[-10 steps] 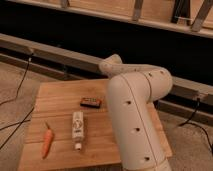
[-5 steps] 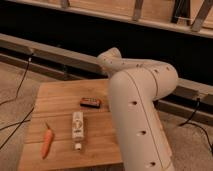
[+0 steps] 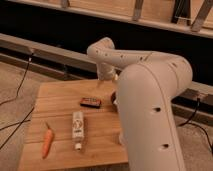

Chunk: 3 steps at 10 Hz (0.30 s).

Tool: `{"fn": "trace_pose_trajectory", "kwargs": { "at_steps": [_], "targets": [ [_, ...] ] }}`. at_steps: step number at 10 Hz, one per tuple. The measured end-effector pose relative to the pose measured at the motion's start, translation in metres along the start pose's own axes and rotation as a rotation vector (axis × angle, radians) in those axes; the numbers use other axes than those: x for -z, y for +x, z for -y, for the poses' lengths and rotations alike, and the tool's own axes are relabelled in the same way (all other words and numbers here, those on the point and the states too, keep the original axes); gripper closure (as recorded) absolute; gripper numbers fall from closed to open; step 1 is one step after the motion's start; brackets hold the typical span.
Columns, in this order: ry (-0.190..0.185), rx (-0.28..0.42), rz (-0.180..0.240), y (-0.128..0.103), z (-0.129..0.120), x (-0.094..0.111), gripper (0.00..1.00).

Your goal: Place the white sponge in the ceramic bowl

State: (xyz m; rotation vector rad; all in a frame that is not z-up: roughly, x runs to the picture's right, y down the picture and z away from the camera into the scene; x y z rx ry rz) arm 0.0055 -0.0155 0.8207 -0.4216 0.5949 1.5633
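gripper first: it is in sight, below the wrist [image 3: 107, 75] above the far middle of the wooden table [image 3: 55, 97], left of the arm's big white link [image 3: 150, 115]. whether it is apart, together or clamped on something cannot be told. a dark sliver [image 3: 114, 96] shows at the link's edge; it could be the bowl.

the white sponge and the ceramic bowl do not show — if they are on the table, the arm covers them. how far the task has got cannot be judged from here.

compared with a second ago, the elbow [image 3: 100, 50] has risen and swung right, and the thick link now fills more of the right side, hiding more of the table. my guess is the arm is reaching over the far middle of the table.

the carrot [image 3: 46, 142], the white bottle [image 3: 77, 131] and the small dark flat thing [image 3: 90, 102] lie where they lay before.
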Motion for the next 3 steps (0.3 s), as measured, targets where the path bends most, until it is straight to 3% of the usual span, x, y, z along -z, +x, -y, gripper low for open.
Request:
{"fn": "trace_pose_trajectory", "kwargs": {
  "at_steps": [3],
  "targets": [
    [-0.003, 0.002, 0.001, -0.0002, -0.0023, -0.0005, 0.20]
  ]
}}
